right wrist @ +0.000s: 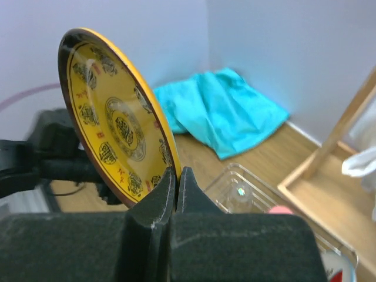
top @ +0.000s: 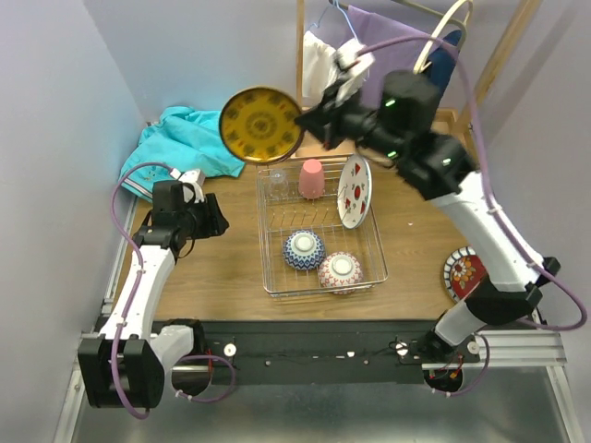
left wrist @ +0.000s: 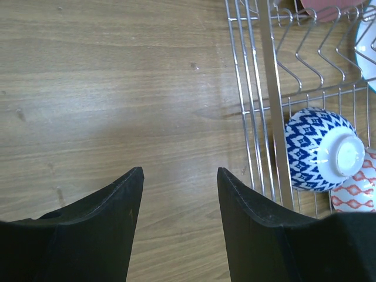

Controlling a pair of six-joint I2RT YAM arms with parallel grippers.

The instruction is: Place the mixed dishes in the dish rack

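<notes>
My right gripper (top: 307, 121) is shut on the rim of the yellow plate (top: 260, 125) and holds it on edge in the air above the far left corner of the wire dish rack (top: 277, 288). The grip shows in the right wrist view (right wrist: 177, 172), with the yellow plate (right wrist: 111, 117) standing up from it. In the rack are the clear glass (top: 277, 185), pink cup (top: 312, 178), white fruit plate (top: 354, 191), blue bowl (top: 303, 249) and pink-patterned bowl (top: 340, 270). The red plate (top: 462, 273) lies on the table at the right. My left gripper (top: 220, 222) is open and empty left of the rack (left wrist: 179, 176).
A turquoise cloth (top: 180, 138) lies at the far left corner. A wooden clothes rack (top: 406, 55) with hanging cloths stands at the back right. Walls close in on the left, back and right. Bare wooden table (top: 231, 268) lies between the left arm and the rack.
</notes>
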